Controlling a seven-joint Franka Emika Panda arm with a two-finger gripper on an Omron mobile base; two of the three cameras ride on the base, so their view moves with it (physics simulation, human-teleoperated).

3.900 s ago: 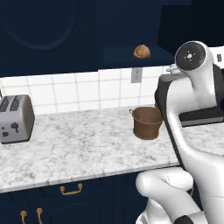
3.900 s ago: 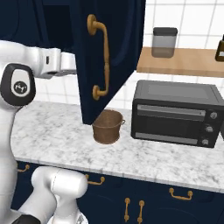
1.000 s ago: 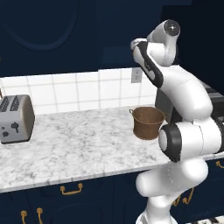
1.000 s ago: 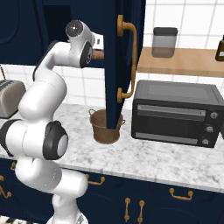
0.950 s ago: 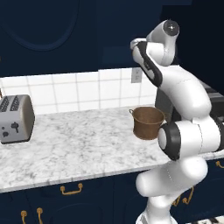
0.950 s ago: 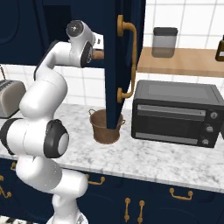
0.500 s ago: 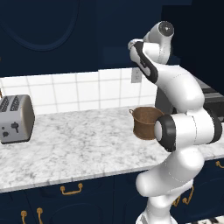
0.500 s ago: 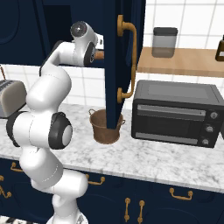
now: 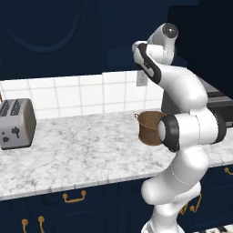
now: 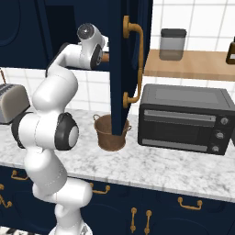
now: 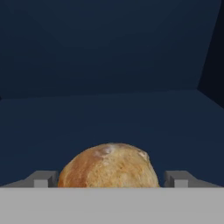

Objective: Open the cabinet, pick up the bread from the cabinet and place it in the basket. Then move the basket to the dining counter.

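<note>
Golden-brown and crusty, the small rounded loaf of bread [image 11: 108, 166] sits at the bottom centre of the hand view, resting on the dark navy floor of the tall navy-blue wall cabinet [image 11: 109, 65], whose plain back wall takes up the upper half of that frame. The two-finger gripper [image 11: 109, 179] has its grey fingertips [image 11: 43, 178] standing one at each side of the loaf, spread wide, with a little navy gap showing between each tip and the crust; nothing is gripped.

Across the right base view, the cabinet's open arched-panel door [image 10: 131, 64] hangs edge-on in the upper centre, its long brass handle [image 10: 134, 62] facing right. The white arm reaches up from the lower left and disappears behind that door. Below the door, at the frame's centre, the small brown bucket-shaped basket [image 10: 110, 133] stands on the white-grey marbled worktop [image 10: 151, 167], just left of a black toaster oven [image 10: 186, 118]. A wooden shelf in the upper right carries a dark lidded jar [image 10: 172, 44].

Over in the left base view, the basket [image 9: 149, 127] shows at centre right, partly behind the arm's elbow, and a grey two-slot toaster [image 9: 16, 124] stands at the left edge.
</note>
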